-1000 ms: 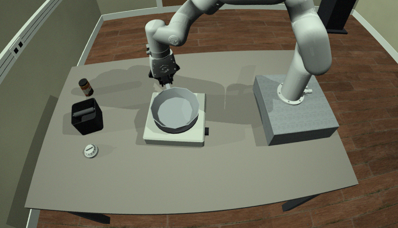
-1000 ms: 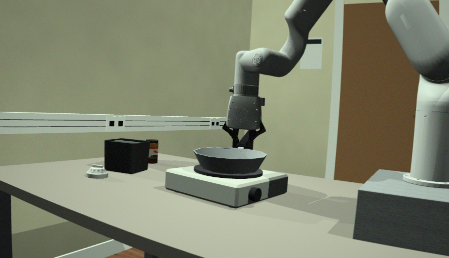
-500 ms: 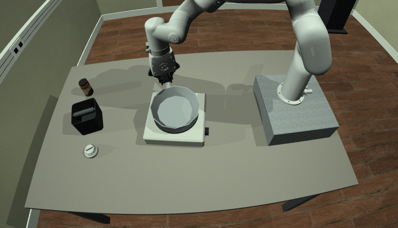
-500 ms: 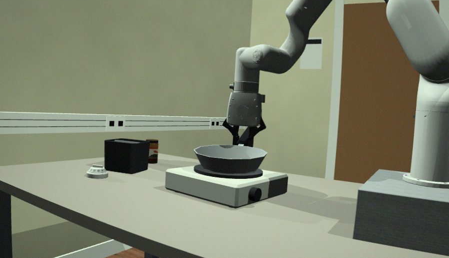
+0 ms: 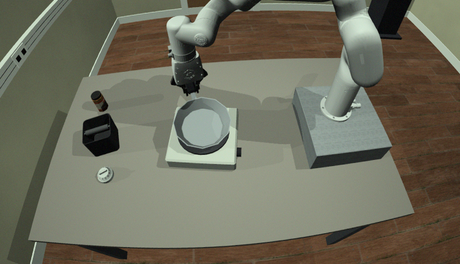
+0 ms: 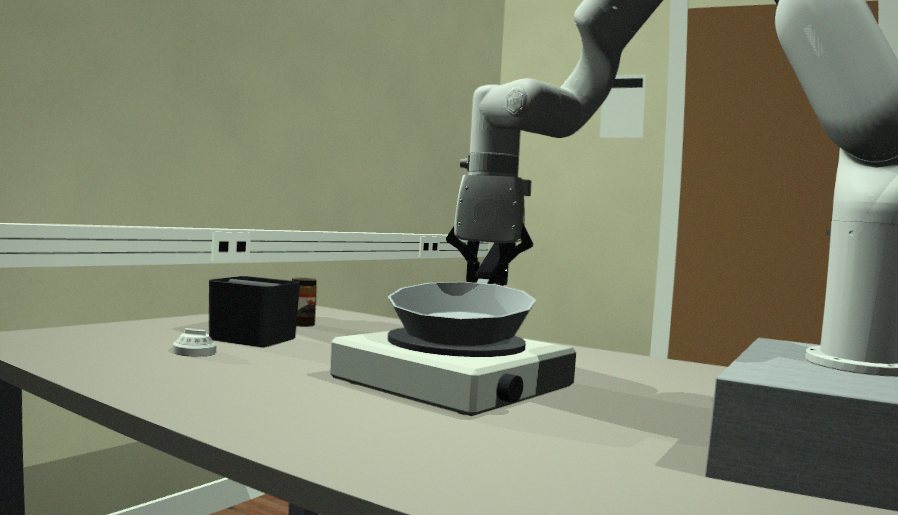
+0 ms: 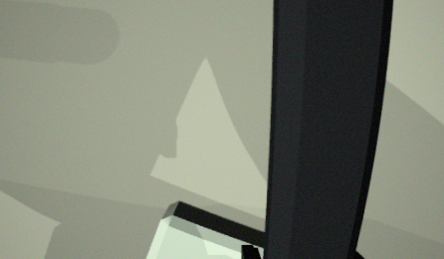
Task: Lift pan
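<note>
The grey pan [image 5: 202, 125] is over the white hot plate [image 5: 202, 149] in the middle of the table. In the side view the pan [image 6: 460, 314] hangs very close above the dark burner disc of the hot plate [image 6: 456, 367], and I cannot tell if it still touches. My gripper [image 5: 189, 91] points straight down at the pan's far rim and is shut on the pan's handle. In the side view, the fingers [image 6: 488, 276] clamp the handle just behind the rim. The wrist view shows the handle as a dark bar [image 7: 329, 120] and a corner of the hot plate [image 7: 184, 234].
A black box [image 5: 100, 134], a small brown jar [image 5: 99, 100] and a white dial timer [image 5: 104, 174] stand on the table's left side. The arm's grey base block [image 5: 339, 125] is to the right of the hot plate.
</note>
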You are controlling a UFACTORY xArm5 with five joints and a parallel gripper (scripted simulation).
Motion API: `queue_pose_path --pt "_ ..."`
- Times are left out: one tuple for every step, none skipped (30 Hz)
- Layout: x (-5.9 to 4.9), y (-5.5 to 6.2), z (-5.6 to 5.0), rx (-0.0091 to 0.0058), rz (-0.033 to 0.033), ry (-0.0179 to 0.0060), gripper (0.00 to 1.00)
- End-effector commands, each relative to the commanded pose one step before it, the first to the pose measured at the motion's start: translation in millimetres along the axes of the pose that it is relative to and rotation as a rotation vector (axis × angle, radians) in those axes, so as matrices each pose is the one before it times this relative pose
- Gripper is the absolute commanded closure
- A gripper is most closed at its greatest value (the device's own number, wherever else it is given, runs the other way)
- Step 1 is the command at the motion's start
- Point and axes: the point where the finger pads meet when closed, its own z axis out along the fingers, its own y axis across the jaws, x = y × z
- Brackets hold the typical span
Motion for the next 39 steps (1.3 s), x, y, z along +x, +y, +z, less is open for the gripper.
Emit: queue_pose_path --pt "0.66 -1.35 -7.45 0.00515 0.00001 0.00249 1.00" --pt "-0.05 0.09 -1.42 0.00001 0.00000 0.00000 1.00" --pt "-0.05 0.10 -1.45 0.00001 0.00000 0.00000 1.00" --pt "-0.05 0.11 -1.48 0.00001 0.00000 0.00000 1.00" --pt "-0.05 0.11 -1.50 0.00001 0.00000 0.00000 1.00" --pt "0.00 0.01 -1.44 0.00000 0.00000 0.00000 1.00" --pt "0.02 -0.04 -1.42 0.00000 0.00000 0.00000 1.00" --pt "0.02 -0.04 -1.44 0.00000 0.00000 0.00000 1.00" --pt "0.02 -0.04 -1.46 0.00000 0.00000 0.00000 1.00" --pt "0.00 0.00 0.00 0.00000 0.00000 0.00000 1.00" --pt "0.00 0.00 0.00 0.00000 0.00000 0.00000 1.00" --pt "0.02 -0.03 -1.49 0.00000 0.00000 0.00000 1.00" --pt "0.01 -0.03 -1.51 0.00000 0.00000 0.00000 1.00" --pt "0.01 -0.02 -1.53 0.00000 0.00000 0.00000 1.00" --pt "0.01 -0.02 -1.56 0.00000 0.00000 0.00000 1.00" --pt "0.01 -0.02 -1.58 0.00000 0.00000 0.00000 1.00" --pt "0.01 -0.01 -1.60 0.00000 0.00000 0.00000 1.00" --pt "0.00 -0.01 -1.62 0.00000 0.00000 0.00000 1.00" --pt "0.00 0.00 -1.64 0.00000 0.00000 0.00000 1.00" --pt "0.00 0.00 -1.66 0.00000 0.00000 0.00000 1.00" --pt "0.00 0.01 -1.69 0.00000 0.00000 0.00000 1.00" --pt "-0.01 0.02 -1.71 0.00000 0.00000 0.00000 1.00" --pt "-0.01 0.02 -1.73 0.00000 0.00000 0.00000 1.00" --pt "-0.01 0.03 -1.75 0.00000 0.00000 0.00000 1.00" --pt "-0.02 0.03 -1.77 0.00000 0.00000 0.00000 1.00" --pt "-0.02 0.04 -1.78 0.00000 0.00000 0.00000 1.00" --pt "0.00 0.00 0.00 0.00000 0.00000 0.00000 1.00" --pt "0.00 0.00 0.00 0.00000 0.00000 0.00000 1.00" --pt "-0.02 0.05 -1.80 0.00000 0.00000 0.00000 1.00" --pt "-0.03 0.05 -1.82 0.00000 0.00000 0.00000 1.00" --pt "-0.03 0.06 -1.84 0.00000 0.00000 0.00000 1.00" --pt "-0.03 0.07 -1.86 0.00000 0.00000 0.00000 1.00" --pt "-0.04 0.08 -1.87 0.00000 0.00000 0.00000 1.00" --pt "-0.04 0.08 -1.89 0.00000 0.00000 0.00000 1.00" --pt "-0.04 0.09 -1.91 0.00000 0.00000 0.00000 1.00" --pt "-0.05 0.10 -1.92 0.00000 0.00000 0.00000 1.00" --pt "0.01 -0.02 -1.85 0.00000 0.00000 0.00000 1.00" --pt "0.03 -0.06 -1.83 0.00000 0.00000 0.00000 1.00" --pt "0.03 -0.06 -1.84 0.00000 0.00000 0.00000 1.00"
